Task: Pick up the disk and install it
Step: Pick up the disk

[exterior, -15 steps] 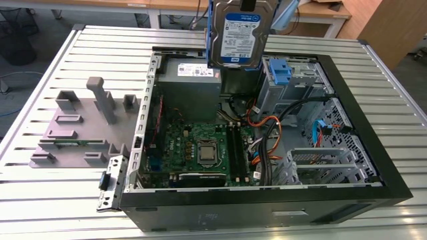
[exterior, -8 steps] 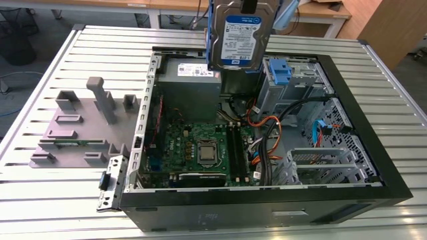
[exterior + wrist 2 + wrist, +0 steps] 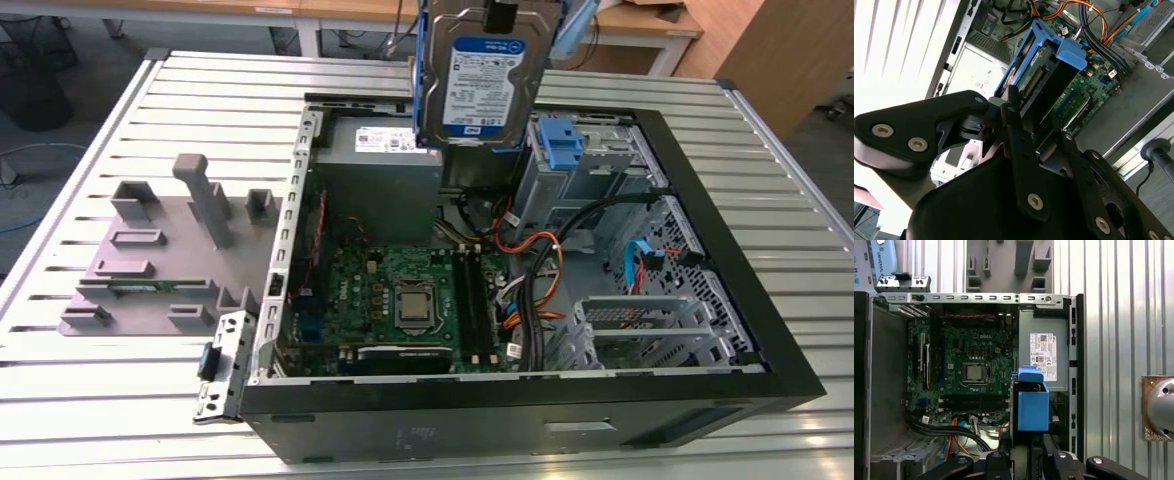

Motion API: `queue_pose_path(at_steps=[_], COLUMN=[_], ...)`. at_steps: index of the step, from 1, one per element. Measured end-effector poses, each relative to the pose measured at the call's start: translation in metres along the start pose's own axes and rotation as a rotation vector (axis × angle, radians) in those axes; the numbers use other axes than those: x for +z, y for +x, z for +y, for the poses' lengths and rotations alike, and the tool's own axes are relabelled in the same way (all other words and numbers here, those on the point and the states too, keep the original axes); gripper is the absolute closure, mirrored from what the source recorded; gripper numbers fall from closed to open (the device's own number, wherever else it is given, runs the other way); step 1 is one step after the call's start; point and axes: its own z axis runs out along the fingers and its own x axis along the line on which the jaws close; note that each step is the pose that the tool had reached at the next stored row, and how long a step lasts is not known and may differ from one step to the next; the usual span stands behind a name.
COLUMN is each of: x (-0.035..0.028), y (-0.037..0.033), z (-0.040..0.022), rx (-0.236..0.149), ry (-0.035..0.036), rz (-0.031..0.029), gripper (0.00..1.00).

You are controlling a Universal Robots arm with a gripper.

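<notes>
The disk hangs upright in the air above the back of the open computer case, its white-and-blue label facing the exterior camera and blue rails along its edges. My gripper holds it from above at the top edge of the exterior view. In the second wrist view the black fingers of the gripper are shut on the disk, and the green motherboard lies beyond it. In the first wrist view the disk shows end-on, blue carrier forward, over the near end of the power supply and the open space in front of it, with the gripper behind it.
Inside the case lie the motherboard, a grey power-supply box with a white sticker, a drive bay with a bare blue clip, cables and a metal cage. A grey fixture plate sits on the slatted table at the exterior view's left.
</notes>
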Motion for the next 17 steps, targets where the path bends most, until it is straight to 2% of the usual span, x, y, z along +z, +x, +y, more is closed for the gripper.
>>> queue_pose_path(at_steps=[17], x=[-0.0005], y=[0.02], z=[-0.0004], rx=[0.0], ry=[0.0], rz=[0.0], gripper=[0.65])
